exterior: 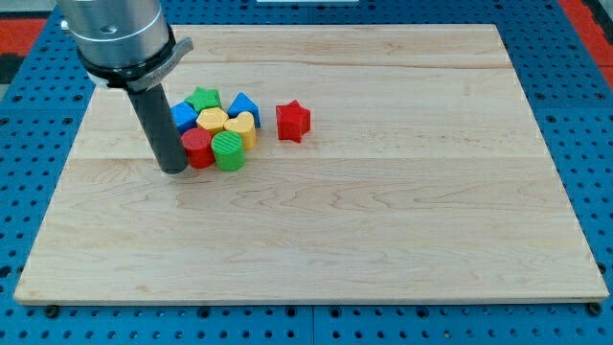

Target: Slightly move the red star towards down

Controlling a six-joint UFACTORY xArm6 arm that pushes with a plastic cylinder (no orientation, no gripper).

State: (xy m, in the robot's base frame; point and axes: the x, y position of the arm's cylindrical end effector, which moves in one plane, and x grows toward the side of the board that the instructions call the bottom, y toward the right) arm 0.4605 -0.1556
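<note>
the wooden board carries a packed cluster of blocks at far left. my tip rests just left of the red cylinder, no pincer fitted. the red star sits apart, right of the cluster, probably easing a clean push nearer.

A pale wood grain is shown by the table, framed by a blue perforated surface. The star is coloured red. Within the cluster, a green star, two blue blocks, two yellow blocks, a smooth red cylinder and a ribbed green cylinder are seen. The rod is dark grey.
</note>
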